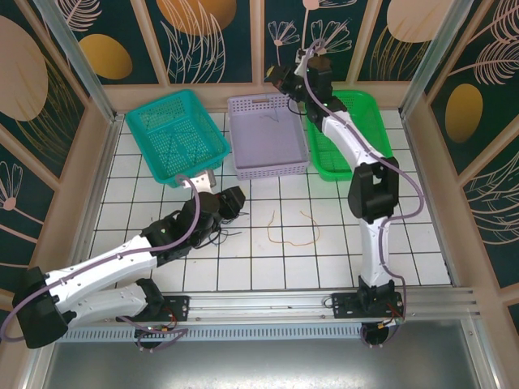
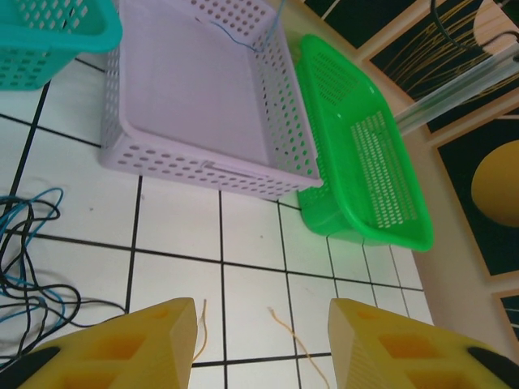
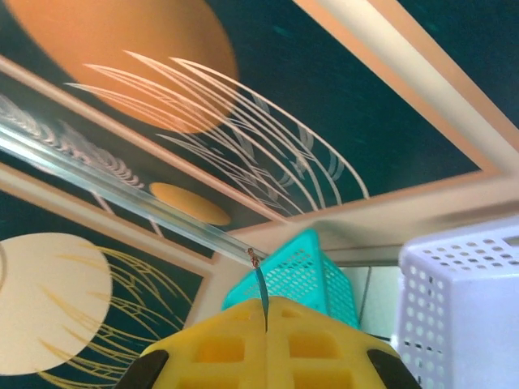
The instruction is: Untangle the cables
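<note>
A tangle of dark blue and black cables [image 1: 217,232] lies on the white tiles just beside my left gripper [image 1: 236,199]; in the left wrist view the tangle [image 2: 24,267] sits at the left edge. That gripper [image 2: 261,344] is open, with nothing between its yellow fingers [image 2: 130,344]. A thin orange-yellow wire [image 1: 285,232] lies loose on the tiles below it. My right gripper [image 1: 280,79] is raised at the back over the lilac basket [image 1: 268,168], shut on a single blue cable [image 3: 260,284] whose bare end pokes out past the fingertips. A blue strand [image 2: 235,36] reaches into the lilac basket.
A teal basket [image 1: 172,134] stands at the back left and a green basket [image 1: 350,138] at the back right, either side of the lilac one. Patterned walls close off the back and sides. A metal rail [image 1: 276,304] runs along the near edge.
</note>
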`<state>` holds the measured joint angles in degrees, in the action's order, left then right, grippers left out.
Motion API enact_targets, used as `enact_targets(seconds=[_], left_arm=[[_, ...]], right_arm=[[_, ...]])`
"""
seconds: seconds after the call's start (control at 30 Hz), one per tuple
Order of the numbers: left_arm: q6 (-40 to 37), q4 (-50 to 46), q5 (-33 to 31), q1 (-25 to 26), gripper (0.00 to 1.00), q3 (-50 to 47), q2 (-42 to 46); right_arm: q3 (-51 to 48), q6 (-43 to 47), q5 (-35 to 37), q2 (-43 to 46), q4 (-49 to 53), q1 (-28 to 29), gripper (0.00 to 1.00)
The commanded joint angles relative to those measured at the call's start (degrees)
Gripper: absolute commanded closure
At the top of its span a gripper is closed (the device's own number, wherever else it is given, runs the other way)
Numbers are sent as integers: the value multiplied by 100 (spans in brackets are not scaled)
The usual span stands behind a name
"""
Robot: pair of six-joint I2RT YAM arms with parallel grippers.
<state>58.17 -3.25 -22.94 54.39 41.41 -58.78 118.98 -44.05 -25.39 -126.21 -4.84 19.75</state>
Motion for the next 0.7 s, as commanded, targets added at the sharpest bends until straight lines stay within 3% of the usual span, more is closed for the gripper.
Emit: enact_targets(seconds=[0.0,0.1,0.33,0.5,0.67], left_arm=[[85,66,167,-14,53,-99,-79],[131,135,240,-13,53,-194,-107],[179,43,227,-6,53,-160,-133],[468,-329,140,-10,52,-94,-207],[630,-592,163,-13,52,-50,-240]], right_arm=[[488,63,99,-328,972,-67,96],[79,204,342,-54,1461,-56,76],[-1188,399,1100,1195,2200,-41,50],[-2211,454,1503,2224,2355,-41,47],[-3423,572,1791,3382,2421,-16,52]])
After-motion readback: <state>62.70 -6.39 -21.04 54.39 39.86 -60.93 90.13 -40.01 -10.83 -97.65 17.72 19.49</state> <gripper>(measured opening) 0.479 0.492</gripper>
